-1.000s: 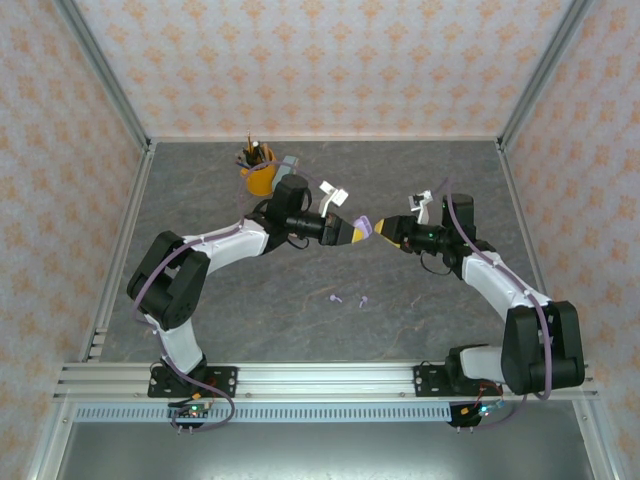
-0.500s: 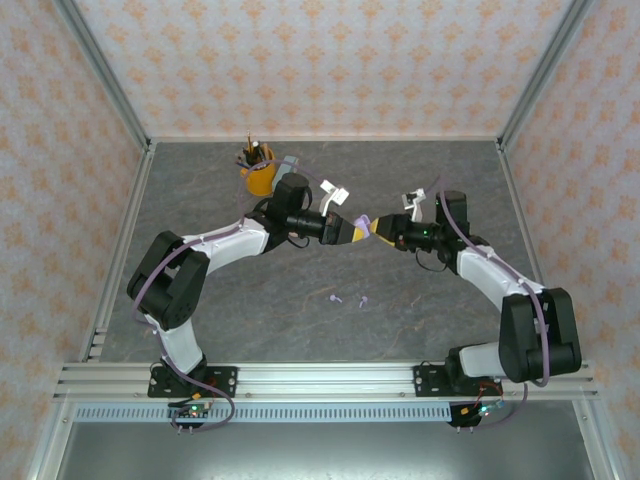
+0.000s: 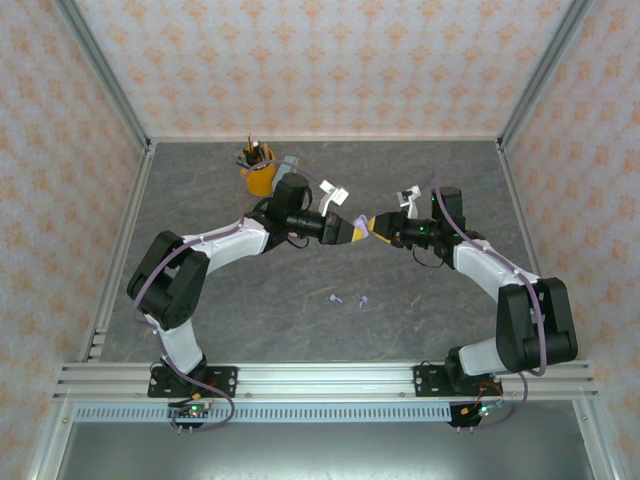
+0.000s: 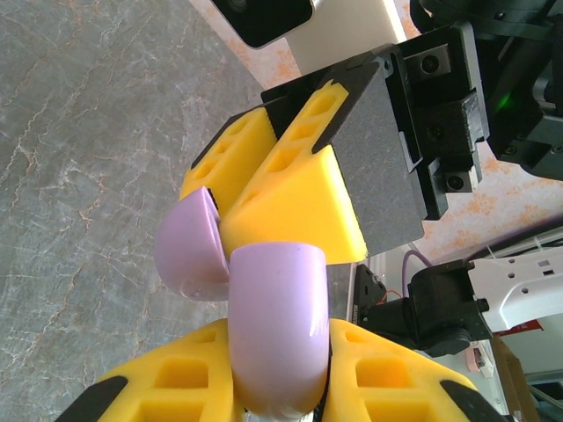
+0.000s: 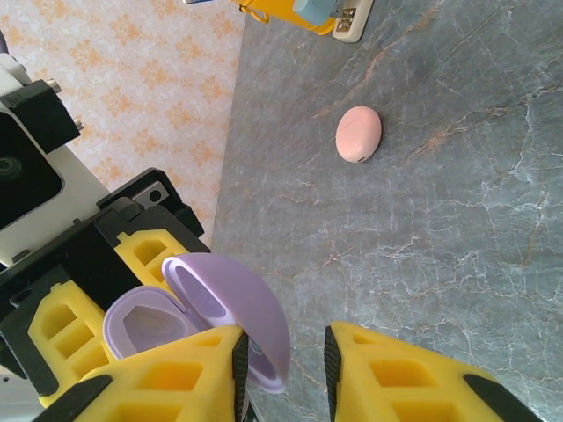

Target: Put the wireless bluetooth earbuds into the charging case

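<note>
My left gripper (image 3: 350,229) is shut on the lilac charging case (image 4: 277,334), held in the air above the middle of the table. The case's lid (image 5: 239,318) is hinged open, and its inner tray (image 5: 145,327) shows. My right gripper (image 5: 281,356) faces the left one, jaws either side of the lid. The lid rests against one pad, with a gap to the other. Two tiny lilac earbuds (image 3: 338,298) (image 3: 363,300) lie on the table in front of both grippers.
A closed pink case (image 5: 358,134) lies on the grey table under the left arm. A yellow cup of pens (image 3: 259,177) stands at the back left, with a small white-and-blue item (image 5: 339,16) beside it. Frame rails and patterned walls ring the table.
My right arm has moved left toward the left gripper, and its fingers have narrowed around the case's lid. The left arm and the earbuds on the table have stayed put.
</note>
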